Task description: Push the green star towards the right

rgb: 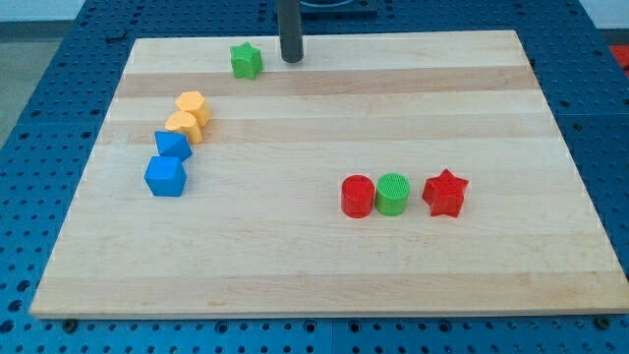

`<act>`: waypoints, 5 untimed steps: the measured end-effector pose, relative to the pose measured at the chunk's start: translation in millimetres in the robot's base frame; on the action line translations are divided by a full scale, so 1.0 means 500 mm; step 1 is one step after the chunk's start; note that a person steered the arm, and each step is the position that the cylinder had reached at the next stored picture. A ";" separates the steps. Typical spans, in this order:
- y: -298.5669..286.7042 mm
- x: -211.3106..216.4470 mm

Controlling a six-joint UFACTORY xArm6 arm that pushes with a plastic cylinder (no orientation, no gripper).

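Note:
The green star (246, 60) lies near the top edge of the wooden board (324, 265), left of centre. My tip (291, 59) rests on the board just to the right of the star, a small gap apart from it. The dark rod rises straight up out of the view's top.
Two orange blocks (191, 104) (184, 126) and two blue blocks (173, 147) (165, 177) form a column at the left. A red cylinder (358, 196), a green cylinder (392, 194) and a red star (444, 193) sit in a row at the lower right. A blue pegboard surrounds the board.

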State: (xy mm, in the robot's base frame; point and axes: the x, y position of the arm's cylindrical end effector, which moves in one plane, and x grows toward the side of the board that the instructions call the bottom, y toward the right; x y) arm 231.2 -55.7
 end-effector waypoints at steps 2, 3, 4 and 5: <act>-0.068 -0.064; -0.131 -0.071; -0.184 -0.045; -0.212 -0.004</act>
State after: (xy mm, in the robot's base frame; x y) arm 229.3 -161.5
